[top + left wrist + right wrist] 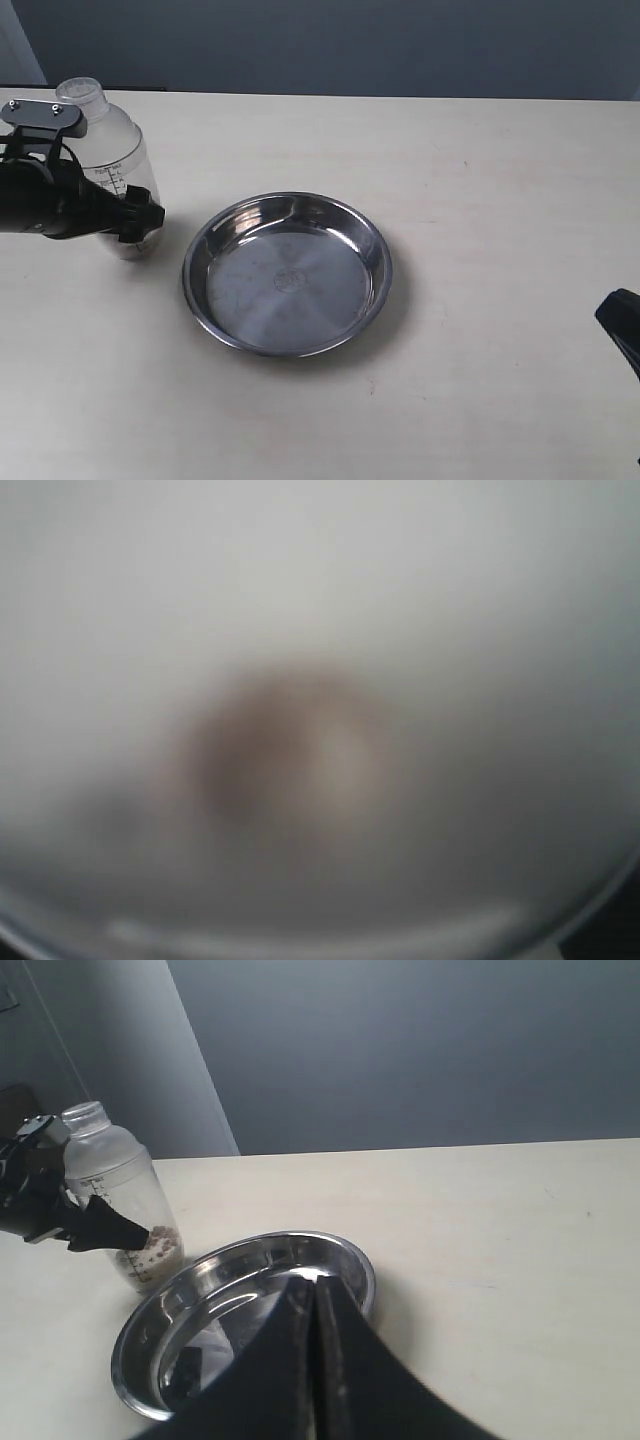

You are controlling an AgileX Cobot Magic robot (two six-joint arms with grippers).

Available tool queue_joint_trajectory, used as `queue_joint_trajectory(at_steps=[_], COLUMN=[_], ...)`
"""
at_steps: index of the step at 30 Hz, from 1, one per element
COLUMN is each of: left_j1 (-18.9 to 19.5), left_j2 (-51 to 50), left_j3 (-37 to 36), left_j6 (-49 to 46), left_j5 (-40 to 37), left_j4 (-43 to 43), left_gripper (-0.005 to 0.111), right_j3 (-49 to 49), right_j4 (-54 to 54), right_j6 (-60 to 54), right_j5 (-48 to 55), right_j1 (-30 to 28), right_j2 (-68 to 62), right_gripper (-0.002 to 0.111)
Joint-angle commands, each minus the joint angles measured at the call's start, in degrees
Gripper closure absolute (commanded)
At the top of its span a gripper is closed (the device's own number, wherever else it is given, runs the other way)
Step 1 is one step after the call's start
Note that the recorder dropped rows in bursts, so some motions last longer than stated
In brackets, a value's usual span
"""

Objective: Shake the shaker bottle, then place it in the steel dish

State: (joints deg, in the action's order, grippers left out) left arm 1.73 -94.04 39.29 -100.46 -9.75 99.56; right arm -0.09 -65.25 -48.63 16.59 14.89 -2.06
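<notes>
The shaker bottle (pixel 113 150) stands upright at the table's left, frosted, with a round cap and brown pellets at its bottom (pixel 157 1243). My left gripper (pixel 143 212) reaches in from the left and straddles its lower body; one dark finger (pixel 112 1230) lies against the near side, the other is hidden behind. In the left wrist view the bottle (pixel 320 630) fills the picture as a blur. The steel dish (pixel 287 275) sits empty just right of the bottle. My right gripper (pixel 315 1295) is shut and empty, low at the right edge (pixel 620 322).
The pale table (pixel 480 180) stretches bare to the right of the dish. A grey wall (pixel 400 1050) rises behind the far edge. The dish rim (pixel 350 1260) lies just beyond my right fingertips in the right wrist view.
</notes>
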Motion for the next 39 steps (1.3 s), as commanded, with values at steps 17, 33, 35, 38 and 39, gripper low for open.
queue_joint_trajectory(at_steps=[17,33,35,38,39], left_j1=[-0.2,-0.2,-0.2,-0.2,-0.2], left_j2=[0.1,0.7,2.5,7.1,9.1], left_j3=[0.3,0.0,-1.2,-3.3,-4.1], left_j6=[6.2,5.8,5.8,6.0,6.0], left_j5=[-6.7,-7.5,-7.1,-5.8,-5.5], left_j4=[0.4,0.4,0.4,0.4,0.4], left_gripper=[0.002,0.002,0.002,0.002,0.002], right_j3=[0.1,0.1,0.1,0.1,0.1], right_j4=[-0.2,-0.2,-0.2,-0.2,-0.2], right_j6=[-0.2,-0.2,-0.2,-0.2,-0.2], right_j5=[-0.5,-0.5,-0.5,-0.5,-0.5], right_j1=[0.0,0.0,0.0,0.0,0.0], right_j2=[0.2,0.2,0.2,0.2,0.2], right_gripper=[0.109,0.109,0.109,0.109,0.109])
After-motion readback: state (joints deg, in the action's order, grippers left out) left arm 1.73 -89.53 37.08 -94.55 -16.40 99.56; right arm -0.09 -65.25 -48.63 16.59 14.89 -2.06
